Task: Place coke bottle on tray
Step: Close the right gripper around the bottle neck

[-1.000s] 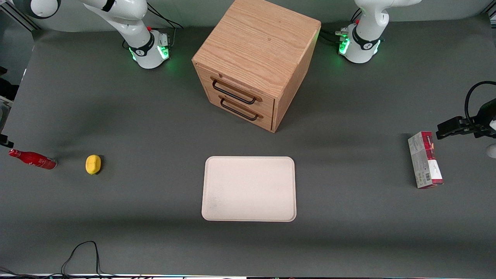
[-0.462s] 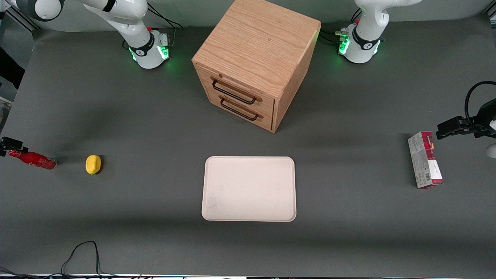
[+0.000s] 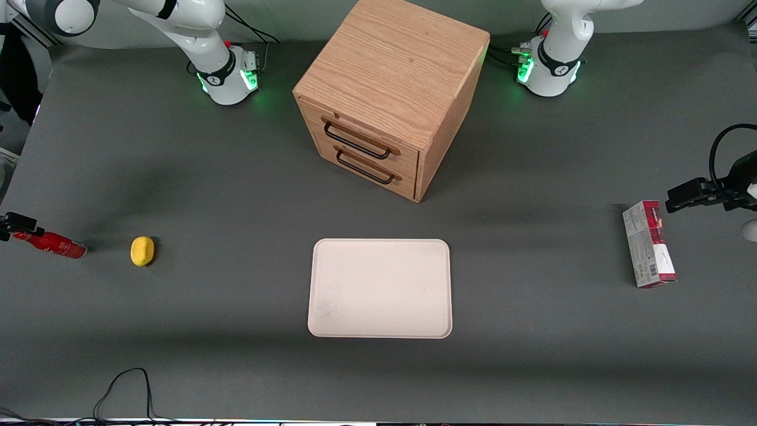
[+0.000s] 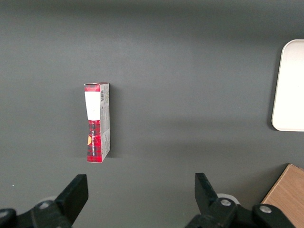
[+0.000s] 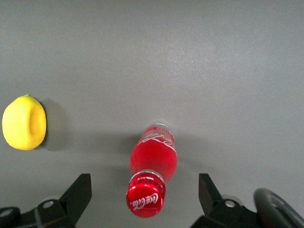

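Observation:
The coke bottle [image 3: 54, 243] [image 5: 153, 164], red and glossy with a red lettered cap, stands upright on the grey table at the working arm's end. My gripper [image 3: 14, 224] [image 5: 144, 186] hovers just above its cap and is open. One of its black fingers [image 5: 80, 191] stands at each side of the cap, well apart from it and touching nothing. The cream tray [image 3: 379, 288] [image 4: 289, 85] lies flat in the middle of the table, nearer the front camera than the cabinet, with nothing on it.
A yellow lemon [image 3: 142, 251] [image 5: 23, 122] lies beside the bottle, toward the tray. A wooden drawer cabinet [image 3: 390, 94] stands mid-table. A red-and-grey carton [image 3: 649, 244] [image 4: 97, 122] lies at the parked arm's end. A black cable [image 3: 124, 387] loops at the near edge.
My gripper has come in from the table's end and settled over the bottle's cap. The bottle, lemon and tray have not moved.

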